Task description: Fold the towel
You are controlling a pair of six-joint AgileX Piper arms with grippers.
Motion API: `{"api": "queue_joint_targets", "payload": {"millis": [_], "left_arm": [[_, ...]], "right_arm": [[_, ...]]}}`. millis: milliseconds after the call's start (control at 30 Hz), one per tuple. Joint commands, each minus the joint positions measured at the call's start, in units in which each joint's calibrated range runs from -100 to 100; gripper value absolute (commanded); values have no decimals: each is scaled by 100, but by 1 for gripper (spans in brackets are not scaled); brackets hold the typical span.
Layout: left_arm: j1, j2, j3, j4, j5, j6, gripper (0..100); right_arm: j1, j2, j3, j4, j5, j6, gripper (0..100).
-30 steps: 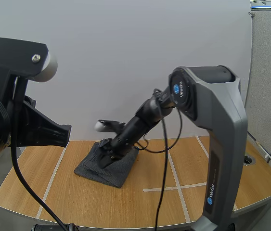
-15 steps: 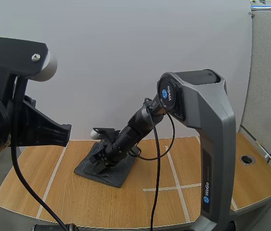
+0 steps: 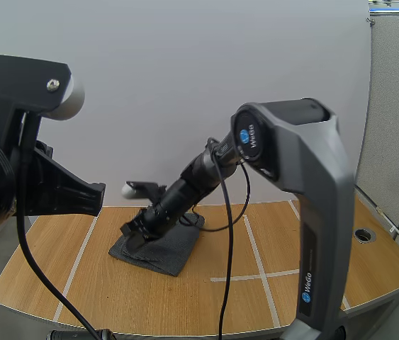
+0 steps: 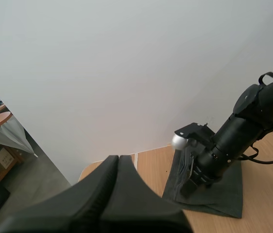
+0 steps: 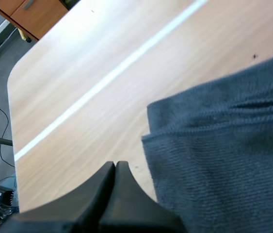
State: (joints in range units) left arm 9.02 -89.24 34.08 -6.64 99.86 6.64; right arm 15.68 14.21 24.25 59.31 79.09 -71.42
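The towel (image 3: pixel 169 253) is dark grey cloth with a fine ribbed weave. It lies folded into a flat, roughly four-sided pad on the left half of the surface (image 3: pixel 114 290). In the right wrist view its layers (image 5: pixel 223 160) lie one on another, with a stitched hem along the edge and a soft crease across the top. The surface is pale wood grain with a rounded corner, crossed by thin white lines (image 3: pixel 256 255).

The right arm (image 3: pixel 192 180), a black jointed tube, slants down to the towel's left edge. The right jaws are pressed together into one smooth dark wedge. Its tip is over bare wood (image 5: pixel 78 73), just beside the towel's corner. The left jaws are also pressed together with nothing between them, well apart from the towel (image 4: pixel 223 194) and short of the surface's edge.

Half a second ago the right jaws were over the towel's middle. They have since slid toward its left edge. The towel lies in the same place.
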Motion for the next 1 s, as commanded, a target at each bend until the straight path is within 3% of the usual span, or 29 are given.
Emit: {"api": "queue_joint_targets", "payload": {"millis": [0, 167, 400, 767, 967], "left_arm": [[11, -35, -34, -39, 14, -54, 0], [11, -35, -34, -39, 14, 22, 0], [11, -22, -34, 80, 14, 96, 0], [11, -22, -34, 51, 14, 96, 0], [11, -22, -34, 53, 14, 96, 0]], "right_arm": [[-91, -762, 11, -482, 233, 146, 0], [-404, -819, 11, -858, 88, 217, 0], [-674, -756, 244, -918, -835, 197, 0], [-481, 187, 244, -716, -2553, 40, 0], [-479, 488, 244, -943, -2629, -43, 0]]}}
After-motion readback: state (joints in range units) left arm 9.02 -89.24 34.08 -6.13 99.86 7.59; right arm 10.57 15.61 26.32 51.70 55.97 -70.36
